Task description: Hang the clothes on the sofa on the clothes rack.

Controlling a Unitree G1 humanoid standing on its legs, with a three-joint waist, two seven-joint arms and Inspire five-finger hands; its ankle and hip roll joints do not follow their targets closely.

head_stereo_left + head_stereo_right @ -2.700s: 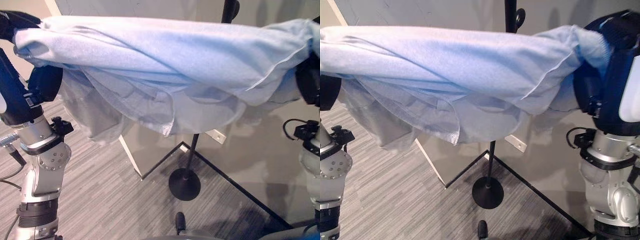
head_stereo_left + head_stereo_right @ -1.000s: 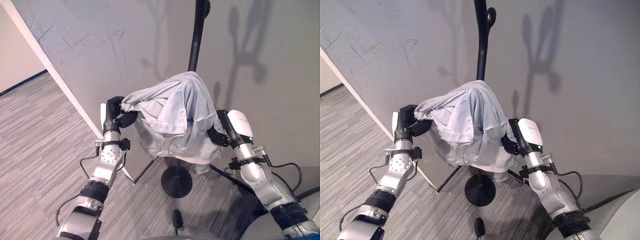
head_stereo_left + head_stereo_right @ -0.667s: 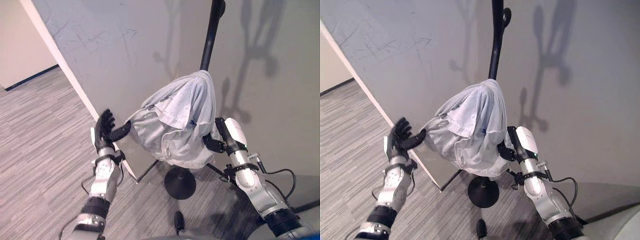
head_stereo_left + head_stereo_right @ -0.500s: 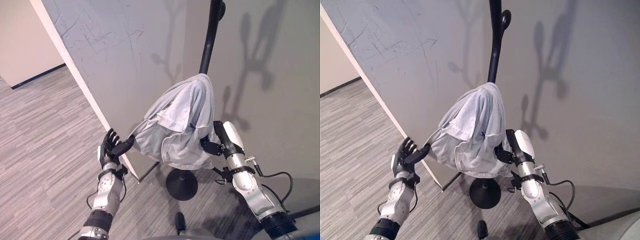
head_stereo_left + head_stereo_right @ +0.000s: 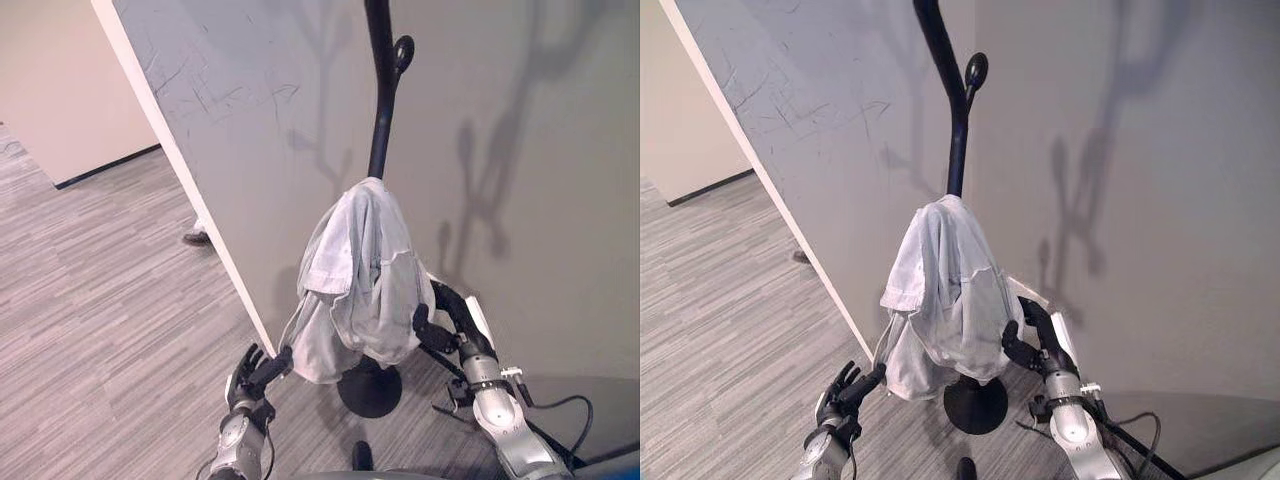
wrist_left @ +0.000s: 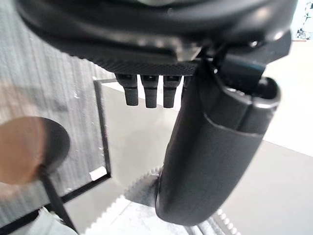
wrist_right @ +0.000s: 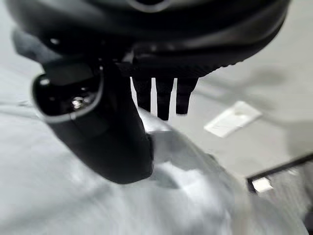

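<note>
Low at the left of the head views, the left hand [image 5: 254, 370] hangs with fingers spread and relaxed, holding nothing; its thumb tip lies just beside the lower left hem of the shirt [image 5: 358, 290], contact not resolvable. Left wrist view: straight fingers [image 6: 146, 90] and thumb, with a bit of the shirt's hem past the thumb.

Right hand [image 5: 1032, 345] sits at the shirt's lower right edge. Right wrist view: fingers extended, thumb lying against pale cloth, nothing curled round it; recorded as released, touching at most.

The shirt is draped over the black clothes rack [image 5: 380, 90], bunched round the pole below a knobbed hook [image 5: 976, 68], and hangs free above the round base [image 5: 372, 390]. Bottom hem clear of the floor.

Edges and room: a grey partition [image 5: 210, 130] stands behind and left of the rack; its pale front edge runs diagonally down to the floor near the left hand. Grey wall [image 5: 1140, 180] close behind the rack on the right. Striped carpet [image 5: 90, 300] open to the left. A person's shoe [image 5: 196, 237] shows past the partition edge.

Change against 0.5 s ago: both hands lower in view and further from the shirt's bulk; left hand was open then too. At 1.0 s ago the left hand gripped the cloth; now released. Shirt hangs narrower and longer. The whole view has shifted, so the camera moved.
</note>
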